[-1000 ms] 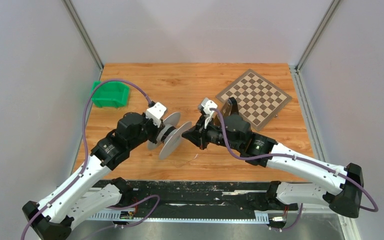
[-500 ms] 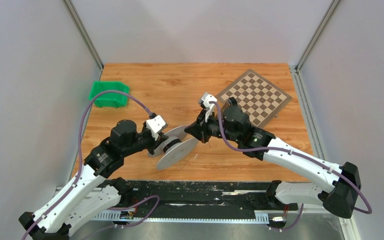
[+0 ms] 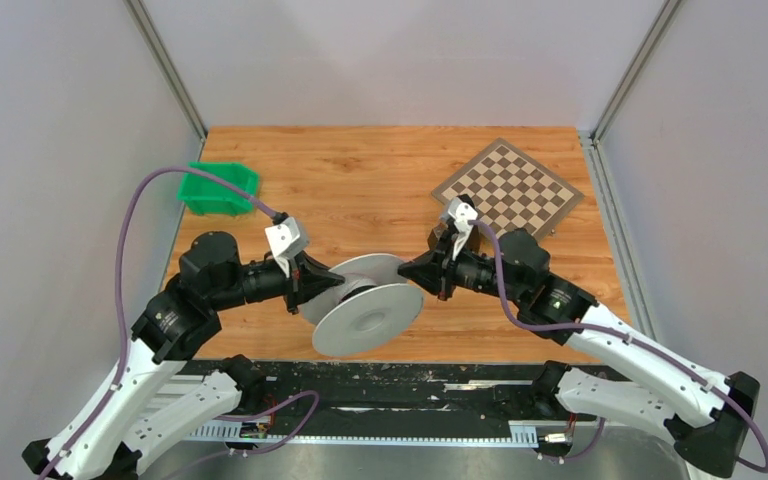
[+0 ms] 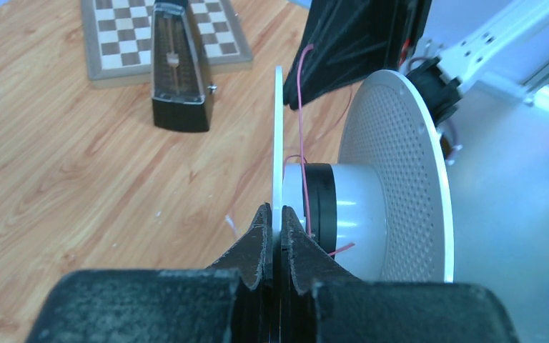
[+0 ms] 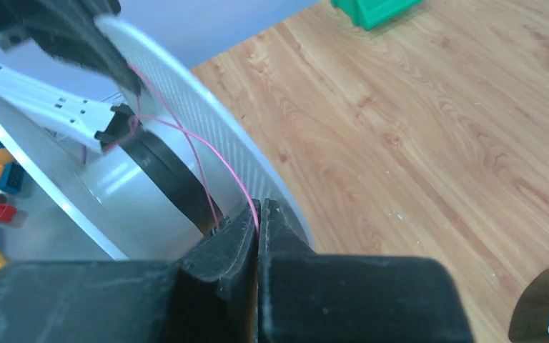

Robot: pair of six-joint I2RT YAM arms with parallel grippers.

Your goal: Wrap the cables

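Since the left arm has drawn back and rolled its wrist over the last second, the grey spool (image 3: 365,318) now hangs higher and closer to the arm bases than it did. Its broad perforated flange is turned up toward the overhead camera rather than nearly edge-on. The right gripper (image 3: 425,272) has meanwhile shifted a little to the right, but still sits tight against the flanges. Judging from this, the spool has been turned beside the pinch point, which should draw the wire (image 4: 301,121) taut and lay it round the hub. Only a loop or so shows on the hub, so the wrapping looks barely begun. That thin reddish wire runs from between the right gripper's pressed-together fingers, through the gap between the two flanges, and down to the pale hub beside its black band. A short loose end pokes out below the hub. The left gripper (image 4: 274,227) is clamped on the rim of the spool's thinner flange, one finger on each face, and so carries the whole spool. The left forearm reaches toward the spool from its left with the wrist rolled over. The right forearm comes in from the spool's right, its fingertips aimed at the slot between the flanges.
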